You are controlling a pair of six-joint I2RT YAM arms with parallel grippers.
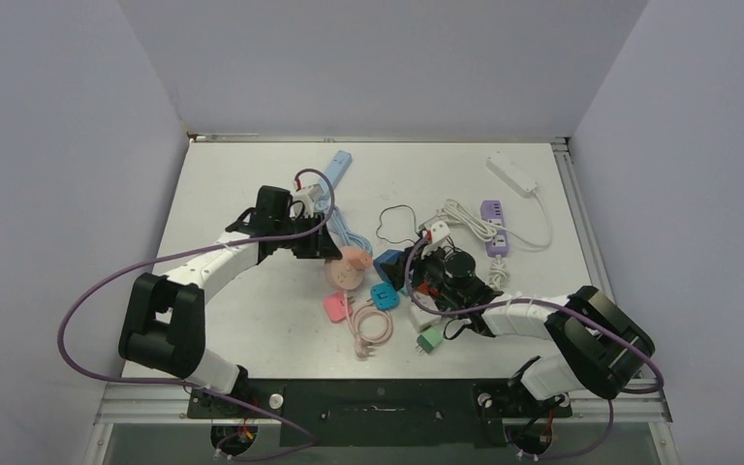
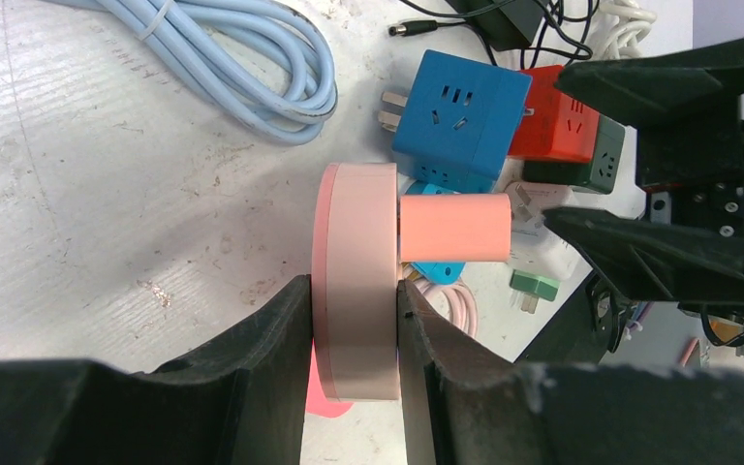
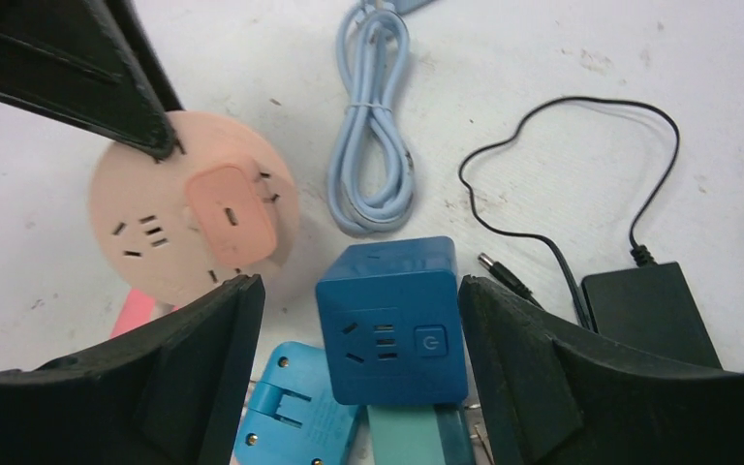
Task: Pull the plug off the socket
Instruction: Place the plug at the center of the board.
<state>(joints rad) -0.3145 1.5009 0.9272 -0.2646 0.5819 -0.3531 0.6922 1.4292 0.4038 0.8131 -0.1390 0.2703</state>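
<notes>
A round pale-pink socket (image 2: 358, 213) is held up above the table, with my left gripper (image 2: 354, 289) shut across its thickness. A salmon-pink plug (image 2: 453, 228) sticks out of its face, seated in it. In the right wrist view the socket (image 3: 145, 232) and plug (image 3: 231, 215) sit to the upper left. My right gripper (image 3: 358, 286) stands open just right of them. A blue cube socket (image 3: 392, 320) lies between its fingers, and neither finger touches the plug. From above, the left gripper (image 1: 334, 254) and right gripper (image 1: 412, 271) face each other at mid-table.
A light-blue cable coil (image 3: 373, 126) lies behind the socket, and a black adapter (image 3: 644, 310) with its cord to the right. Red and dark-green cubes (image 2: 562, 116), a flat blue plug (image 3: 295, 407), a green plug (image 1: 433, 338), a pink cable (image 1: 368, 329) and purple (image 1: 496, 226) and white (image 1: 511, 172) strips lie around.
</notes>
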